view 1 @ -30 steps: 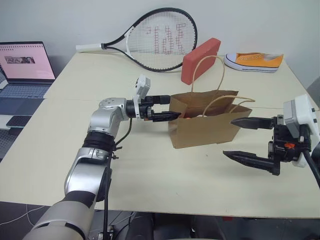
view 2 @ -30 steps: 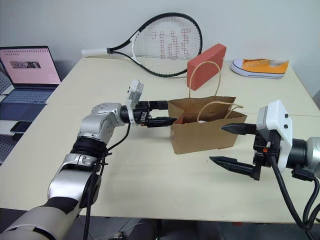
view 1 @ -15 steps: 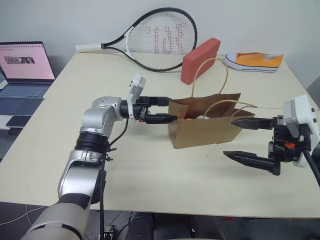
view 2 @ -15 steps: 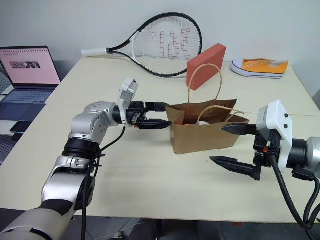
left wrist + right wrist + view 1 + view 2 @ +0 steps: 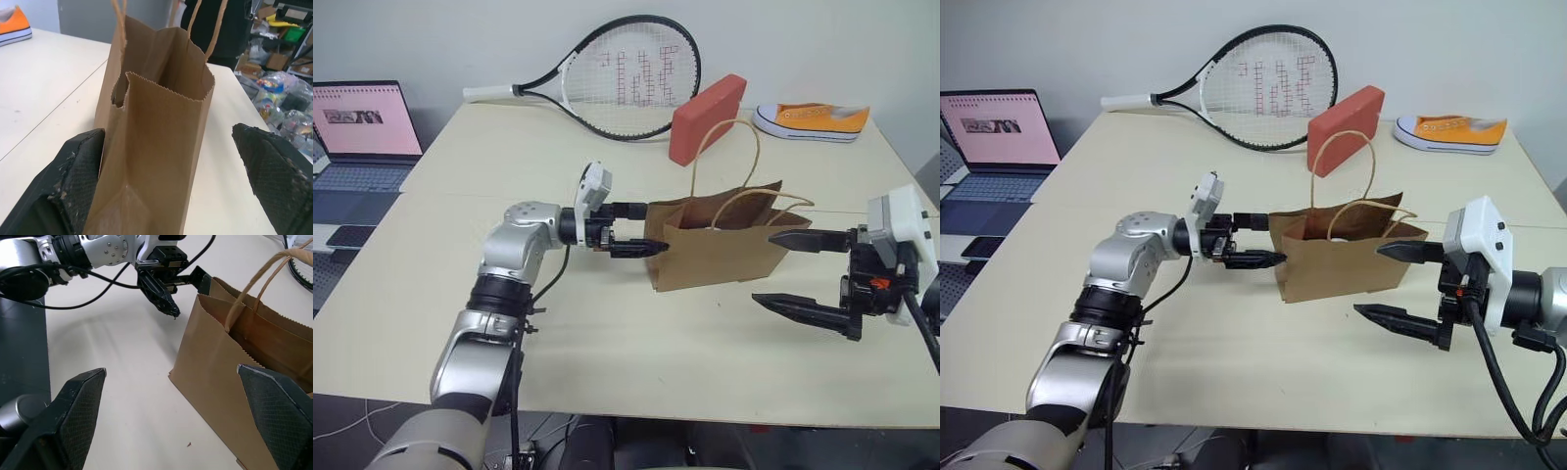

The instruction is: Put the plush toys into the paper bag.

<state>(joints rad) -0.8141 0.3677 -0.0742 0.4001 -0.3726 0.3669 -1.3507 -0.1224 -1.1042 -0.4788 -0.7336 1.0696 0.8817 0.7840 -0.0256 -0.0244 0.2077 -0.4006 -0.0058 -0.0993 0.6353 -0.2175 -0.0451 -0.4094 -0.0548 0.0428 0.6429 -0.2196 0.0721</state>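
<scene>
Left tool mid-frame, fingers apart straddling the left end of the paper bag standing centre on the desk, right tool apart at its right end: closing or nudging could topple it.

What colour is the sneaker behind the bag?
Orange canvas sneaker with a white sole; clearest in the right eye view.

No legible text, label, brand or number found. The red marks on the strings of the black-and-white tennis racket, beyond the left gripper, cannot be read.
</scene>
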